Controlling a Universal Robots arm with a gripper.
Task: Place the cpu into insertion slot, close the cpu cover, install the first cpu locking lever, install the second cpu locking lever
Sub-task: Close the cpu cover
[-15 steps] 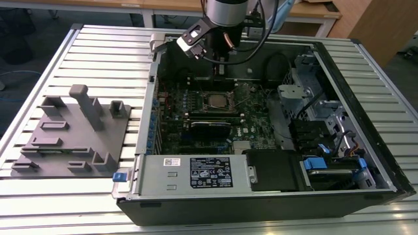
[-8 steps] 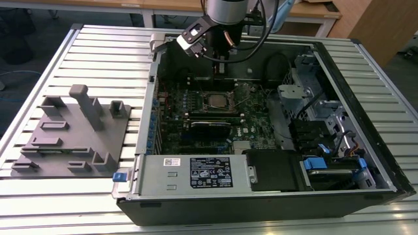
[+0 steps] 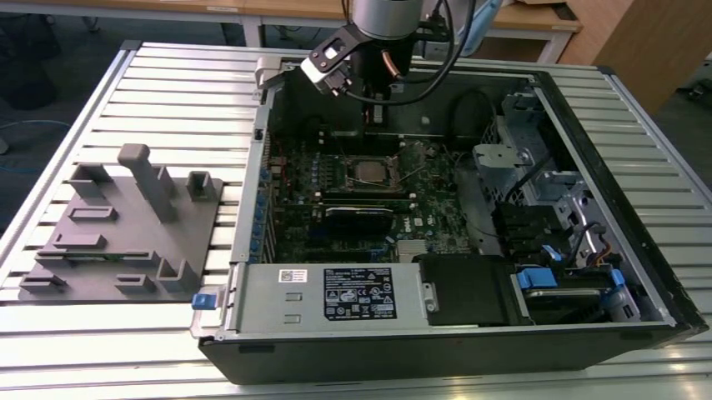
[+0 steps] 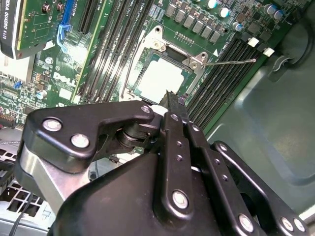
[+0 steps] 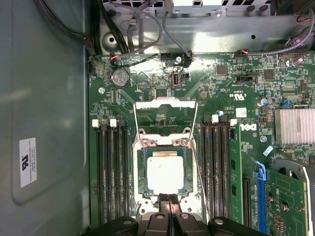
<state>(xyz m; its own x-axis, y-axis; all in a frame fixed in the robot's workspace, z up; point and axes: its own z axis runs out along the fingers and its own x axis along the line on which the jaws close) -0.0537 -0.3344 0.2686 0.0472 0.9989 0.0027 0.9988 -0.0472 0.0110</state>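
- The cpu is already seated in the insertion slot, so the placing step looks done; closing the cover appears to be the step in hand.
- The cpu cover stands open, swung back from its hinge on the far side of the insertion slot from the end effector. Green board shows through its square window.
- The end effector hangs above the insertion slot, over the edge opposite the hinge and clear of it. Its fingers are clenched together on nothing.
- One locking lever is unlatched, its thin wire handle sticking out sideways from the insertion slot over the memory slots.
- The cpu lies flat, pale metal face up. Being square it has no real long axis, and its edges run square with the insertion slot and parallel to the memory slots either side of it.
- In my judgement, closing the cover calls for a push on the frame's free edge to tip it over the hinge onto the insertion slot. The frame is thin, so contact has to be gentle and must keep off the cpu face.
- The insertion slot sits inside an open computer case, which lies on the slatted bench.
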